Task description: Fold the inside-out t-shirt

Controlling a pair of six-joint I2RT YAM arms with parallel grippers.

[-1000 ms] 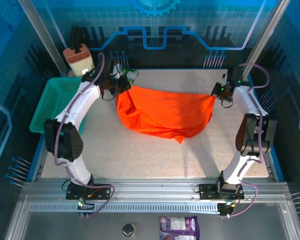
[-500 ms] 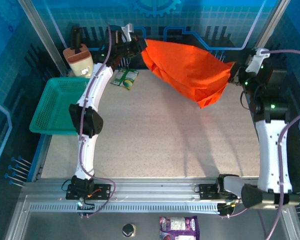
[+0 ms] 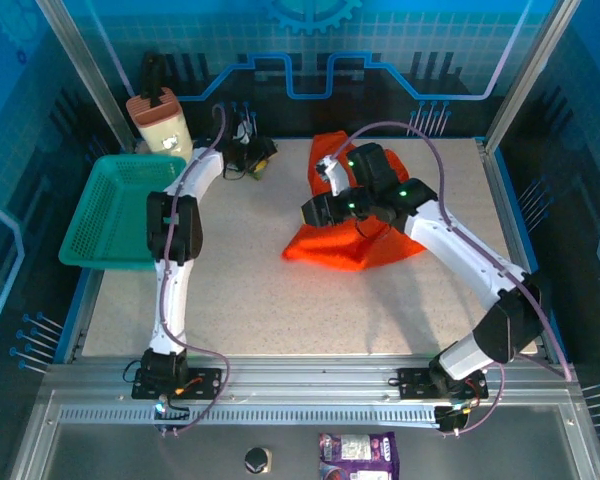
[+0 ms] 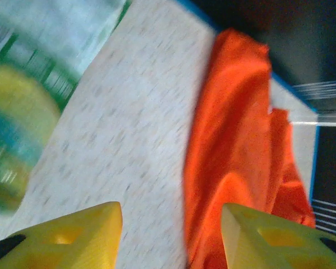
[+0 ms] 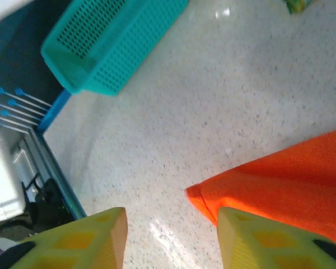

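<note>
My left pincer (image 4: 171, 235) stands open, its yellow fingers (image 4: 73, 235) well apart with bare table and an edge of the shirt showing between them. It hangs low at the far left of the table, near a green and yellow packet (image 4: 11, 140) that is too blurred for me to read. My right pincer (image 5: 171, 241) is open too and grips nothing. Speckled tabletop shows between its fingers, and a pointed corner of the shirt (image 3: 352, 245) lies just beyond them, toward my right finger. Whether that finger touches the cloth I cannot tell. The shirt lies loose in a crumpled orange-red heap on the table, right of the middle and toward the far edge. My right arm reaches over it, and neither pincer holds it. In my left wrist view it runs as a long wrinkled fold off to the right. The teal basket (image 3: 105, 215) sits at the table's left edge, well apart from the shirt.
</note>
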